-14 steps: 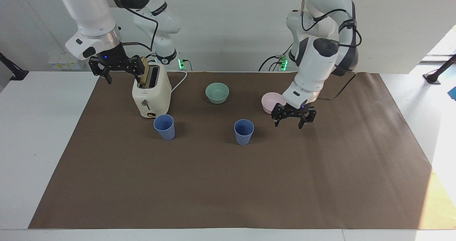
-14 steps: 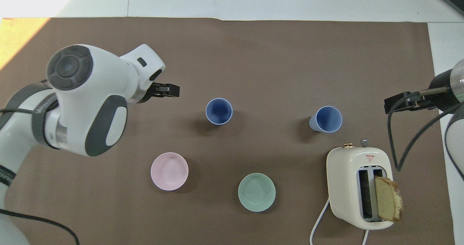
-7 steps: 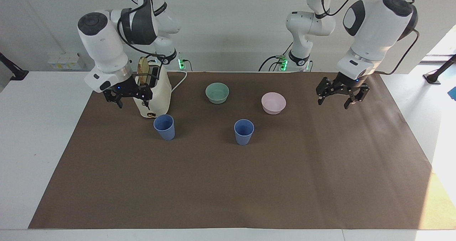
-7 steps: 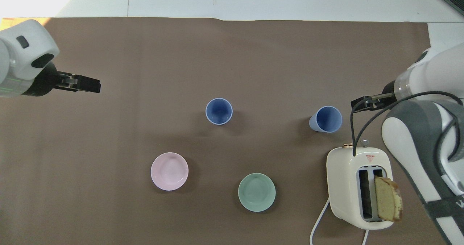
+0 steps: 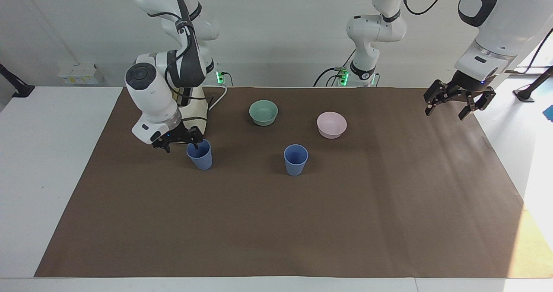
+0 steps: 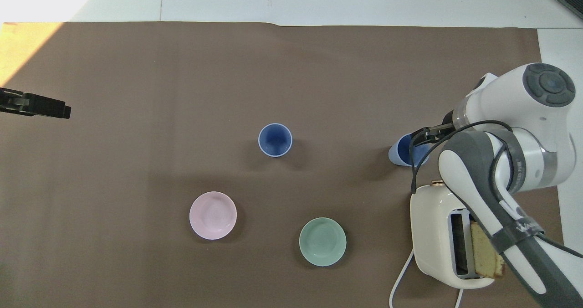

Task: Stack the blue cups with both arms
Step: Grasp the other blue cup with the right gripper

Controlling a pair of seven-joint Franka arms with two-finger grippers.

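The toaster is standing nearest the robots at the right arm's end, with the mint-green bowl beside it and the pink bowl well away. Farther out, the right gripper is hanging spread open at the rim of one blue cup, one finger just at the rim. The second blue cup is standing apart, mid-table. The left gripper is hovering released over the mat's edge.

A cream toaster stands near the robots toward the right arm's end of the table, a slice of bread upright in one slot. The mint-green bowl and pale pink bowl sit apart on the brown mat.
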